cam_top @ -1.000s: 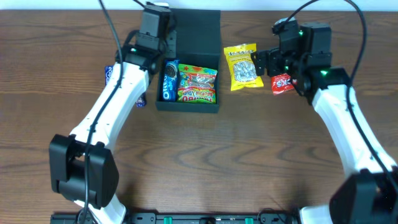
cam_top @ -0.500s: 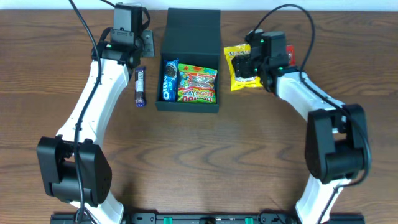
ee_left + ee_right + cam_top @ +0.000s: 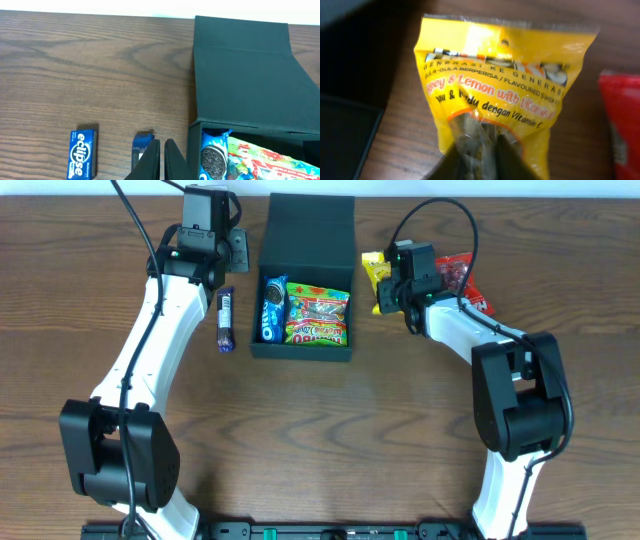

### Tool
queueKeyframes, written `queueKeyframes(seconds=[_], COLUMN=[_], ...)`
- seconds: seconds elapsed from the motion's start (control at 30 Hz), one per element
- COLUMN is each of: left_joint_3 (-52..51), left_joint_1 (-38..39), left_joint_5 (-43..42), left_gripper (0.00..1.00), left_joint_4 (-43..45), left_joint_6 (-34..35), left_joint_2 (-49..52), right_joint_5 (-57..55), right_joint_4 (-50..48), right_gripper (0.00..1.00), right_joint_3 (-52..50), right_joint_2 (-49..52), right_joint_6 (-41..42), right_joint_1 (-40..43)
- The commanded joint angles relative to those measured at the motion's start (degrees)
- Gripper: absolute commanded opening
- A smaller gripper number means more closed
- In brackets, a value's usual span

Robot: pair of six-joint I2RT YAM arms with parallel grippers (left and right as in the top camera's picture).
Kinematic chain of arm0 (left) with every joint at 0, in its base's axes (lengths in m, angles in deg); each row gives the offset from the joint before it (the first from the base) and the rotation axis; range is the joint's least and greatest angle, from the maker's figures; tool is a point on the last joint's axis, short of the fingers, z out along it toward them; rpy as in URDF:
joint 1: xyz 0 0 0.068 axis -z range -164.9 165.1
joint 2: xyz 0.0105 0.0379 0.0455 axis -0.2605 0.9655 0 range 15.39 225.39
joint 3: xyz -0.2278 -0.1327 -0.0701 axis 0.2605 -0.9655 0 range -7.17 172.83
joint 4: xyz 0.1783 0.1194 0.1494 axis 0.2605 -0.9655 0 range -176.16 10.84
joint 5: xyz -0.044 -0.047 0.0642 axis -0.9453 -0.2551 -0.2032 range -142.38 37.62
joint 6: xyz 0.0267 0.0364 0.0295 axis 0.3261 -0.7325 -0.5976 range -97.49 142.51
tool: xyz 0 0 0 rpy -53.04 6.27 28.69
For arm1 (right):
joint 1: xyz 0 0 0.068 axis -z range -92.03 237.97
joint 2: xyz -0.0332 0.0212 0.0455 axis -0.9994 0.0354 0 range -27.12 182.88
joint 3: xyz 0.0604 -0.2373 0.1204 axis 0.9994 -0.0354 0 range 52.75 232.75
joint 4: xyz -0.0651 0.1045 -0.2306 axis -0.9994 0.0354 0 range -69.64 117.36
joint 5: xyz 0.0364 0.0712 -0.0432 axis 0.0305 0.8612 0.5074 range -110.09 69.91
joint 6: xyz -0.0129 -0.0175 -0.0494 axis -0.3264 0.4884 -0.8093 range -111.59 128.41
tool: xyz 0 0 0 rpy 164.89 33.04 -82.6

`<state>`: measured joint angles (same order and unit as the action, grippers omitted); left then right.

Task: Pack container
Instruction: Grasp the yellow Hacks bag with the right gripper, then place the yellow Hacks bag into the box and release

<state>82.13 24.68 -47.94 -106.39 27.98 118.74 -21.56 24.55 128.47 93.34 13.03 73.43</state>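
Observation:
The container (image 3: 308, 225) is a dark green box, its flap lid (image 3: 245, 75) laid open toward the back. Inside lie an Oreo pack (image 3: 271, 310) and a green and red snack packet (image 3: 318, 320). Right of the box lies a yellow snack packet (image 3: 495, 90), and my right gripper (image 3: 479, 142) is shut on its lower part. The packet (image 3: 375, 275) is partly hidden under that wrist (image 3: 412, 265). My left gripper (image 3: 161, 142) hangs shut and holds nothing, above a blue bar (image 3: 140, 150) just left of the box.
A red packet (image 3: 462, 275) lies right of the yellow one, close to the right wrist. A blue Eclipse box (image 3: 80, 152) rests left of the blue bar (image 3: 225, 318). The table's back edge runs just behind the open lid.
My right arm swung left over the yellow packet and its jaws closed on it. The left arm drew back from the box to the back left, then held still.

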Motion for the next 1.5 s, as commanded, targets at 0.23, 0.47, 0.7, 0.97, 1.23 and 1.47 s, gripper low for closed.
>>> queueKeyframes(seconds=[0.23, 0.47, 0.7, 0.97, 1.23, 1.47], left_joint_3=[0.48, 0.48, 0.48, 0.48, 0.48, 0.48], left_joint_1=[-2.60, -6.64, -10.51, -14.80, -14.86, -14.86], left_joint_5=[-0.44, -0.46, -0.46, -4.24, -4.50, -4.50], left_gripper=[0.06, 0.06, 0.16, 0.95, 0.95, 0.95], left_joint_4=[-0.46, -0.44, -0.33, -0.39, -0.42, -0.48], left_joint_6=[-0.83, -0.83, -0.81, -0.81, -0.81, -0.81], left_joint_2=[-1.86, -1.88, -1.88, -1.88, -1.88, -1.88], right_joint_5=[-1.64, -0.57, 23.15, 32.48, 32.44, 25.83], right_joint_4=[1.99, 0.63, -1.53, 1.84, 0.13, -3.80], right_gripper=[0.01, 0.01, 0.01, 0.01, 0.02, 0.01], right_joint_3=[-0.70, -0.70, -0.72, -0.72, -0.72, -0.72], right_joint_2=[-2.45, -14.45, -18.64, -15.13, -8.41, -2.51], right_joint_6=[4.72, -1.62, -21.84, -45.46, -49.53, -49.55], right_joint_1=[-0.48, -1.79, -6.36, -8.37, -10.21, -10.23])
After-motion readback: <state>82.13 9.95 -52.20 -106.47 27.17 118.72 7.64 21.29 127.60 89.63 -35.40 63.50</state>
